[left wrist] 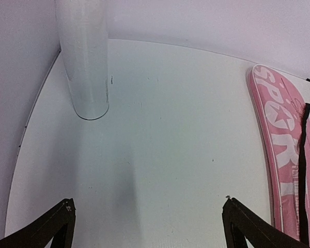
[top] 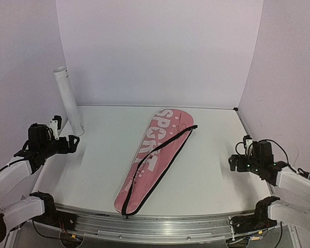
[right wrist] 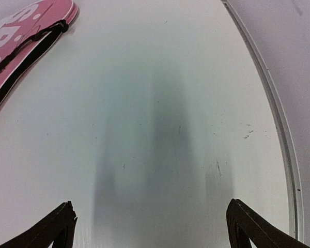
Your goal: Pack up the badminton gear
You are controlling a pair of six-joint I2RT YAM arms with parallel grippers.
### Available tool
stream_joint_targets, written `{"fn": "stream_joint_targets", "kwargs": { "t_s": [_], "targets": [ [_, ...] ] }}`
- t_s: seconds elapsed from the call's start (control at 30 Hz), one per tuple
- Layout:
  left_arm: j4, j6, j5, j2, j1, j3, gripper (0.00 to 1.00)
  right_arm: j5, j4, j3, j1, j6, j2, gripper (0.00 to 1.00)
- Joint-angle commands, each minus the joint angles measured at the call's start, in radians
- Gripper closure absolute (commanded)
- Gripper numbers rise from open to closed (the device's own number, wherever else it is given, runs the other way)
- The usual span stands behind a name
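Note:
Of the badminton gear, only a bag and a tube show; rackets and shuttlecocks are hidden or out of view. A long pink bag [top: 144,166] with white SPORT lettering lies diagonally across the middle of the table, its black strap [top: 171,145] running along it. My left gripper [top: 73,140] hovers at the left edge, open and empty, with bare table between its fingers [left wrist: 147,204]. My right gripper [top: 231,161] hovers at the right edge, also open and empty [right wrist: 150,204]. The bag [left wrist: 279,129] lies right of the left gripper and far left of the right gripper [right wrist: 20,26].
A tall white tube [top: 70,106] stands upright at the back left corner, just ahead of the left gripper [left wrist: 85,62]. White walls close in the back and both sides. The table's raised rim [right wrist: 279,129] runs along the right side.

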Motion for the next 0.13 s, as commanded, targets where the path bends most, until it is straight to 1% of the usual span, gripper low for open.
{"fn": "stream_joint_targets", "kwargs": {
  "t_s": [0.0, 0.1],
  "targets": [
    [0.068, -0.054, -0.088, -0.020, 0.010, -0.014, 0.01, 0.122, 0.251, -0.074, -0.004, 0.047, -0.084, 0.02],
    [0.091, -0.060, -0.102, -0.018, 0.012, -0.028, 0.00, 0.133, 0.261, -0.102, -0.004, 0.050, -0.120, 0.02]
  ]
}}
